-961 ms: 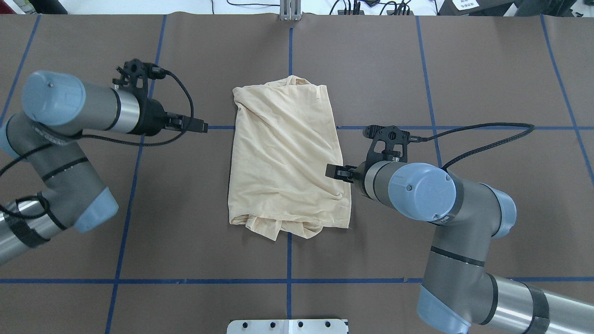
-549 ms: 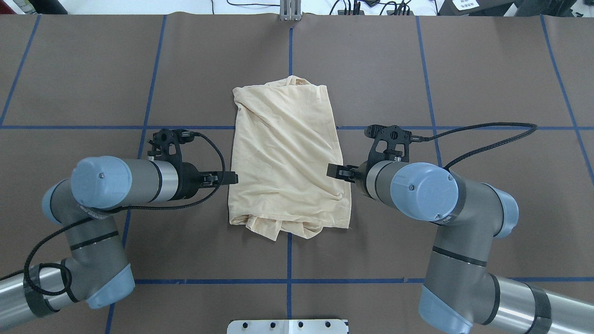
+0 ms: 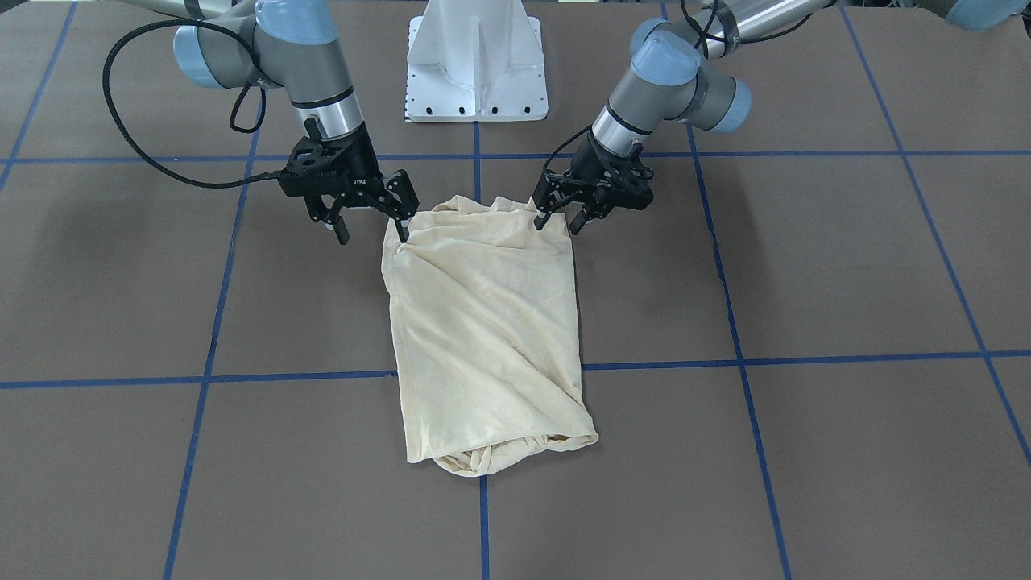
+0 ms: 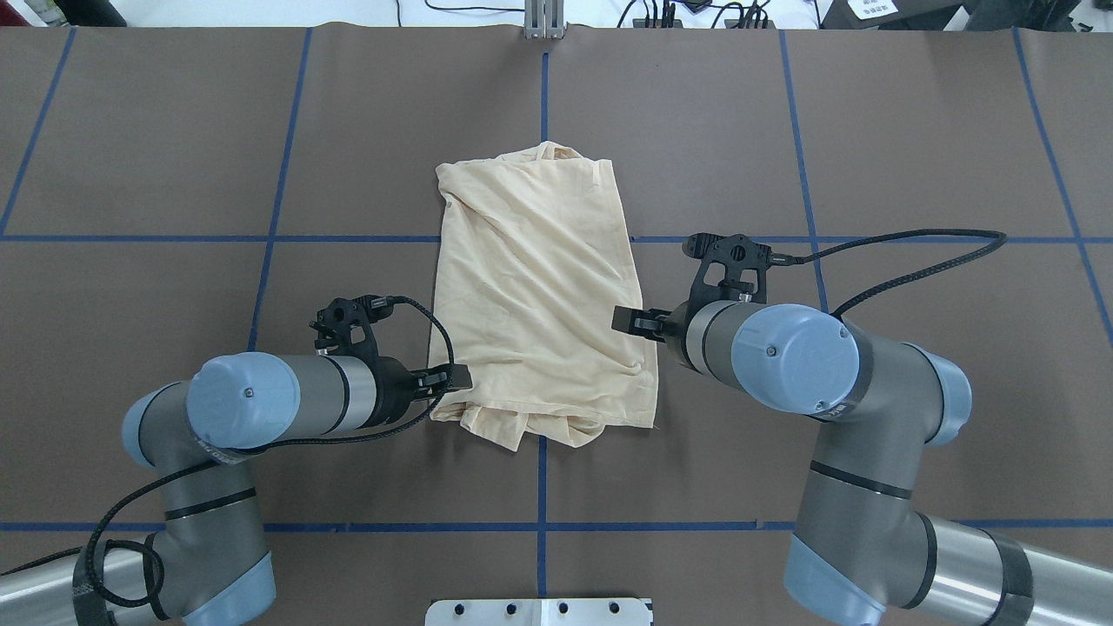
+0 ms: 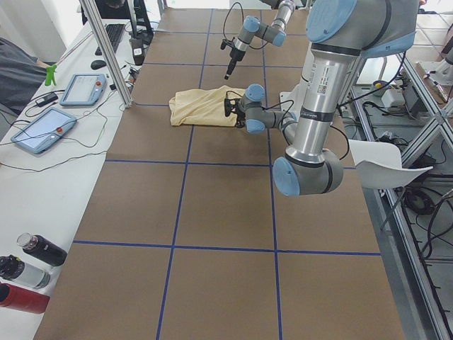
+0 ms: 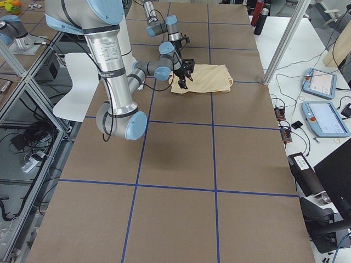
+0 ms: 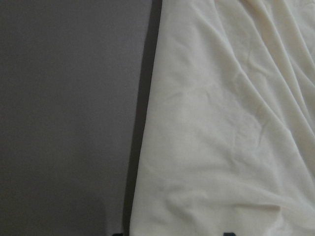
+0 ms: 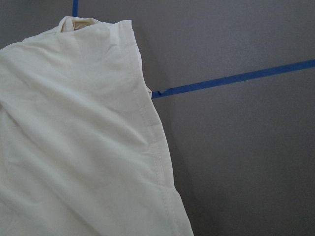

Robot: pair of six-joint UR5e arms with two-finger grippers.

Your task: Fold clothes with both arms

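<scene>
Cream thin cloth shirt (image 4: pixel 530 296) looks limp, light; pinch its robot-side corners, where black left gripper (image 3: pixel 557 222) and right gripper (image 3: pixel 372 230) gape apart

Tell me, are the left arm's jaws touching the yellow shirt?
Cannot tell. In the front-facing view, one fingertip of the open left gripper overlaps the shirt, but neither contact nor gap shows.
</scene>
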